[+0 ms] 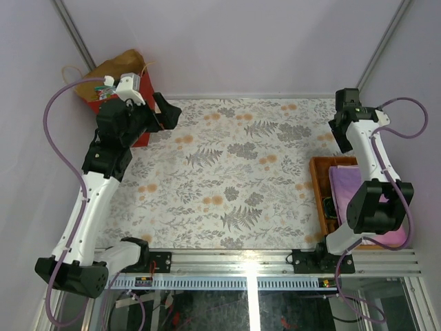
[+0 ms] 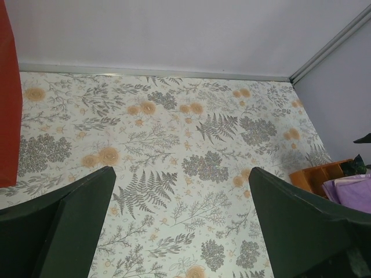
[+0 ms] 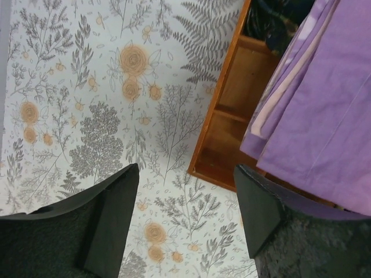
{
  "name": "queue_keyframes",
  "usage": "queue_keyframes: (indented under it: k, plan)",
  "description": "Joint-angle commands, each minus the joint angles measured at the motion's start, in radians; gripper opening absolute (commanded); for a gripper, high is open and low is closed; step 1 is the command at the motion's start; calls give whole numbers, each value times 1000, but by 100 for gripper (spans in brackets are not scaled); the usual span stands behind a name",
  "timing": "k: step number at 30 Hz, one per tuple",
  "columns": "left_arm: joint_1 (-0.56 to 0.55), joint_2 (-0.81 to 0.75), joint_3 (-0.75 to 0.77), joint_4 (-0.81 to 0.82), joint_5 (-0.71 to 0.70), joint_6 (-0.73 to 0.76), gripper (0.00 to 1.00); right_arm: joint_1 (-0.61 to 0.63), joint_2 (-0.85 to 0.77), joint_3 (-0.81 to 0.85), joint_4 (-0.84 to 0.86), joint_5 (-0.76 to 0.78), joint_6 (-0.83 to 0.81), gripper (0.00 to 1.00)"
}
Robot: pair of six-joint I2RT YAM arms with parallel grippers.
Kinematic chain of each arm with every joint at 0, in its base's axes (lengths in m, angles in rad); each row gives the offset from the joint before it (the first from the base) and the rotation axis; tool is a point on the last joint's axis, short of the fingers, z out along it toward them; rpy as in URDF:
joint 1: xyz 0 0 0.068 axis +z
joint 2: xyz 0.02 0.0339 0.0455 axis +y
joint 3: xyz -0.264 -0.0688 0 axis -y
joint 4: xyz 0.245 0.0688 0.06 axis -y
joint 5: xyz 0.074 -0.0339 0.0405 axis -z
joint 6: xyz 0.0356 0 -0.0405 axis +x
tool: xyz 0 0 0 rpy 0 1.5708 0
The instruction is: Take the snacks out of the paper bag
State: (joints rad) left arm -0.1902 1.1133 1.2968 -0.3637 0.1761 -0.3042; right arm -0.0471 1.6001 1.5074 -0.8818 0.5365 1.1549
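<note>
The red paper bag (image 1: 116,74) stands at the table's far left corner, its brown inside and tan cord handles showing behind my left arm. In the left wrist view only the bag's red side (image 2: 8,104) shows, at the left edge. The snacks are partly visible in the top external view. My left gripper (image 1: 165,112) (image 2: 182,231) hangs just right of the bag, open over the floral cloth with nothing between its fingers. Near the far right, my right gripper (image 1: 341,136) (image 3: 185,220) is also open and empty, above the cloth beside the tray's corner.
An orange wooden tray (image 1: 317,196) (image 3: 229,116) (image 2: 316,176) lies at the right edge with a flat purple item (image 1: 358,189) (image 3: 324,104) in it. Floral cloth (image 1: 234,172) covers the table. Pale walls close off the back and both sides.
</note>
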Motion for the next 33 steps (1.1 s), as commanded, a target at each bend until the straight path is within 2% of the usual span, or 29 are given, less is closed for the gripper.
queue_keyframes:
  k: [1,5,16,23,24,25,28,30,33]
  plan:
    - [-7,-34,-28,2,9,32,100,3,50,-34,13,-101,126,71]
    - [-8,-33,-47,9,12,33,100,4,134,-77,43,-198,165,62]
    - [-8,15,-44,3,28,30,100,9,278,-88,77,-195,175,66]
    - [-7,54,-30,-12,36,30,100,9,346,-89,113,-186,167,58]
    - [-6,59,-29,-13,36,30,100,9,355,-84,120,-184,166,56]
    - [-6,63,-26,-14,38,30,100,9,365,-79,127,-185,160,49]
    - [-3,76,-23,-18,42,30,100,9,391,-47,139,-188,151,19]
    - [0,84,-19,-19,46,29,100,8,417,-9,137,-192,142,3]
    - [10,94,-17,-20,54,30,100,8,473,82,116,-193,137,0]
